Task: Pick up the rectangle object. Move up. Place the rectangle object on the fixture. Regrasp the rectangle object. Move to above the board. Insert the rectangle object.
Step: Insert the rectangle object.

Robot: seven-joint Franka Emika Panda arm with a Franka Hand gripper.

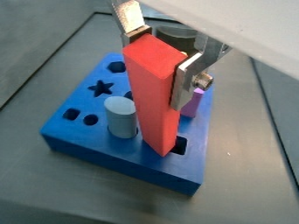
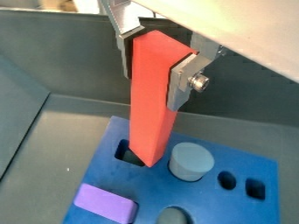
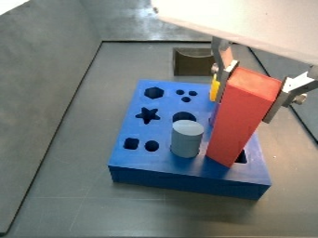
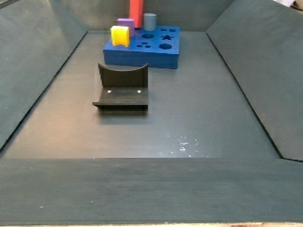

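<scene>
Pincer [image 1: 162, 54]: closed on the rectangle object, one silver finger plate seen against each side of its upper part in both wrist views; positioned above the board

Rectangle object [image 1: 155, 92]: held near upright, slightly tilted; lower end set at the mouth of a square hole [image 2: 124, 152] at the board edge, as shown in both wrist views

Board [image 3: 147, 139]: blue slab resting on the surface [image 4: 178, 124]; star, hexagon and round cut-outs left open

Fixture [image 4: 120, 87]: standing on the surface, well apart from the board, nothing on it

Other pieces: a pale grey cylinder [image 1: 121, 117] seated in the board just beside the rectangle object; a purple block [image 2: 105, 205] and a yellow block [image 4: 120, 35] also at the board

Progress: pick-up, fixture placement, regrasp and travel to the board are judged complete

Remaining: full insertion is judged outstanding, since most of the block length is seen above the board; release is not yet done

Insertion depth: cannot be told exactly
</scene>
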